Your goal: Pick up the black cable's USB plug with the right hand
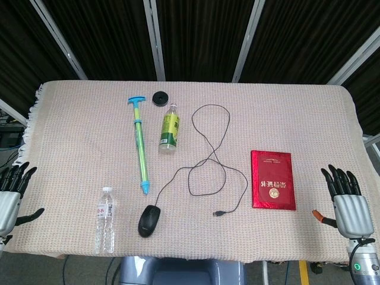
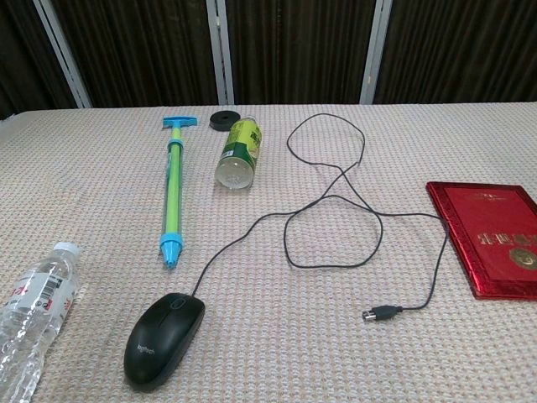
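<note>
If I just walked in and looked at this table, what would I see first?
Probably the bright red booklet on the right side, just to the left of the right hand, which is open and holds nothing. Then the black cable looping across the middle, from the black mouse at the front edge to its USB plug. On the left, a long green and blue pump stands out too.

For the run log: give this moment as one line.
stage: pre-reach | right hand: open, table's right edge | left hand: open, idle | USB plug: untouched on cloth, left of red booklet
</note>
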Controlling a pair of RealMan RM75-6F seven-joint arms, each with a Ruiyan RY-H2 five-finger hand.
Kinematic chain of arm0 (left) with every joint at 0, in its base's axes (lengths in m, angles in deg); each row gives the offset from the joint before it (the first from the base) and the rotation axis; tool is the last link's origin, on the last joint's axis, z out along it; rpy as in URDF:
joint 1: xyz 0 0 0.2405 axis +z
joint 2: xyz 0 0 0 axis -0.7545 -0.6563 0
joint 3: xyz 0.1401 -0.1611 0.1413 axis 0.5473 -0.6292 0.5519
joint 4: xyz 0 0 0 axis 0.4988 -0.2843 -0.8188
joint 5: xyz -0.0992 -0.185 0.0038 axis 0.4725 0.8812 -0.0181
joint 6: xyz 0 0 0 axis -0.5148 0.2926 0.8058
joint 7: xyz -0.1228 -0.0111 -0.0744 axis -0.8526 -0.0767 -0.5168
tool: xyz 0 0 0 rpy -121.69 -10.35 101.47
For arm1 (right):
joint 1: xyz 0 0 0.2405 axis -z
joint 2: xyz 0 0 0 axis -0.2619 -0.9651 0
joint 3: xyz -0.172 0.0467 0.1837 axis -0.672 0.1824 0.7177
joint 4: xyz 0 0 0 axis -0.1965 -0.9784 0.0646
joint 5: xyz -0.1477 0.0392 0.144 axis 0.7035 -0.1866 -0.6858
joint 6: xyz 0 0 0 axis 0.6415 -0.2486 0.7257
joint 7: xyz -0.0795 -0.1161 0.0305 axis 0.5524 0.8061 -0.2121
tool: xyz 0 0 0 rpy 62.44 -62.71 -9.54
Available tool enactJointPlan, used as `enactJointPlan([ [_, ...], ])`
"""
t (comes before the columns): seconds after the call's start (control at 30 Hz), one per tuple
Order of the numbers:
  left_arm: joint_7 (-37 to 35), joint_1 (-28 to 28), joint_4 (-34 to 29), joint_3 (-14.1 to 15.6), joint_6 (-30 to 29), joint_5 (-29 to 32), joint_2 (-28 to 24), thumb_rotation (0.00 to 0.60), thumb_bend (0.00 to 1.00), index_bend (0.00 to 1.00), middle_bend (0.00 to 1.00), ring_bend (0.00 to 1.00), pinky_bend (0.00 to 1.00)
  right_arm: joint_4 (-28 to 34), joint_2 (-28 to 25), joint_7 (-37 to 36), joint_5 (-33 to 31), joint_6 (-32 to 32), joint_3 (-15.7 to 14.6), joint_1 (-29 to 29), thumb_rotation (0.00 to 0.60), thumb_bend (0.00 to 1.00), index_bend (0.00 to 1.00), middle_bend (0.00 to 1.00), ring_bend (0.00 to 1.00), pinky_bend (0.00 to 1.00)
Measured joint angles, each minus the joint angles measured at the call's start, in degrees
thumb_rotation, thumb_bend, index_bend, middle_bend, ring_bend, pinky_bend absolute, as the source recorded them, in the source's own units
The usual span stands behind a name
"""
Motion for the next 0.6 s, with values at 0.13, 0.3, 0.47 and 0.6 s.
enactJointPlan([
  [0.13, -0.31, 0.23, 0.18, 0.02, -0.37, -0.06, -0.14, 0.600, 0.10, 0.08, 0.00, 0.00, 0.00, 0.07, 0.19, 0.02, 0.39, -0.08, -0.02, -0.13, 0.600, 0.00, 0.05, 0.00, 0.00, 0.00],
  [0.3, -0.52, 0.34, -0.04, -0.06, -0.32, 0.34, -0.31, 0.600, 0.10, 0.07, 0.00, 0.00, 0.00, 0.01, 0.31, 0.06, 0.72, 0.01, -0.20, -0.25, 0.600, 0.00, 0.05, 0.00, 0.00, 0.00],
  [0.47, -0.22, 0.29, 0.03, -0.04, -0.25, 0.25, -0.21, 0.600, 0.10, 0.07, 0.00, 0.00, 0.00, 0.12, 0.28, -0.39, 0.58, -0.08, -0.14, -0.20, 0.600, 0.00, 0.06, 0.00, 0.00, 0.00],
  [0.6, -0.05, 0.33, 0.11, 0.04, -0.39, -0.02, -0.19, 0.600, 0.10, 0.07, 0.00, 0.00, 0.00, 0.42, 0.20, -0.62, 0.32, -0.04, -0.09, -0.15, 0.600, 0.00, 0.06, 0.00, 0.00, 0.00],
])
